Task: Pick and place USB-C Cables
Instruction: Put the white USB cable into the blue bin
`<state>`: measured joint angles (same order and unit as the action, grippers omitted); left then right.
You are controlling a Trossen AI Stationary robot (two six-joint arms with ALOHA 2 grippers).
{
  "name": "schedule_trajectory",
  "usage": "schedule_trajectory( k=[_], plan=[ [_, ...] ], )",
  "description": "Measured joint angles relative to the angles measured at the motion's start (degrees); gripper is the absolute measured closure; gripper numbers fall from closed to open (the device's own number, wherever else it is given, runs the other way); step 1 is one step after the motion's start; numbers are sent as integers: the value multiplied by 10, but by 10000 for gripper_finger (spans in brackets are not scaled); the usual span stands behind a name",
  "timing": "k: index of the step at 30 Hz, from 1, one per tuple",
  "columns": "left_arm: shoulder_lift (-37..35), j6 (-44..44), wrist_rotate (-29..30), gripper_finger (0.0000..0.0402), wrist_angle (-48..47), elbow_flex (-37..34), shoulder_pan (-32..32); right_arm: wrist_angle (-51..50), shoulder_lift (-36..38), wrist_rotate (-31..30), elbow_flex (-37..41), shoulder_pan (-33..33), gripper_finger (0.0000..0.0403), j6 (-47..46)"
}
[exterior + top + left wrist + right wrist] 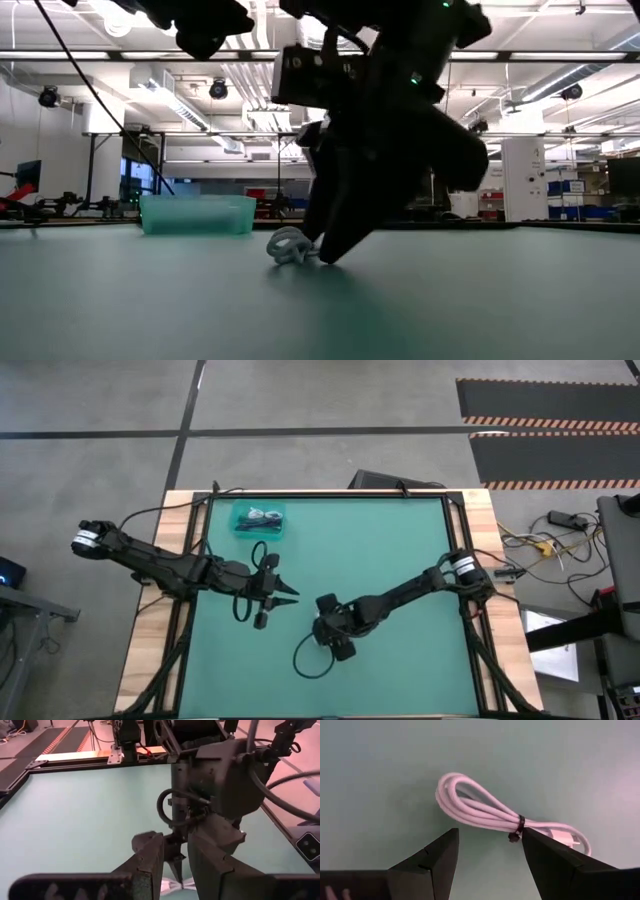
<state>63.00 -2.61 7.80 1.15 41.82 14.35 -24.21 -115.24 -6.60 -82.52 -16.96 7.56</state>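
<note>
A white USB-C cable bundle [485, 810], bound by a black tie [520, 822], lies on the green mat. In the low view the bundle [290, 246] rests just beside my right gripper's fingertips. My right gripper [490, 845] slants down over it, open, with its fingers at the bundle's near side. In the high view my right gripper [328, 625] hides the bundle. My left gripper [288, 595] hovers a little to the left of it, narrowly open and holding nothing. The teal bin [259, 518] at the far left holds other small cable bundles. My right gripper has one fingertip [532, 842] right at the bundle's tied end [542, 827]. Whether it touches the cable I cannot tell. The bundle lies flat on the mat, with nothing between the fingers.
A loop of black robot wire [308, 660] hangs from my right arm over the mat's near middle. More black wire [250, 560] curls by my left arm. The mat's black frame [330, 495] borders it, and bare mat lies far right and near left.
</note>
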Motion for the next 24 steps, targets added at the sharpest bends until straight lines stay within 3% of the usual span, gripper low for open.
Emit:
schedule_trajectory(
  k=[4, 24],
  plan=[
    [0, -1, 0, 330, 0, 0, 0, 24, -1, 29, 4, 9, 194, 15],
    [1, -2, 0, 330, 4, 0, 0, 113, -13, 42, 6, 12, 194, 75]
  ],
)
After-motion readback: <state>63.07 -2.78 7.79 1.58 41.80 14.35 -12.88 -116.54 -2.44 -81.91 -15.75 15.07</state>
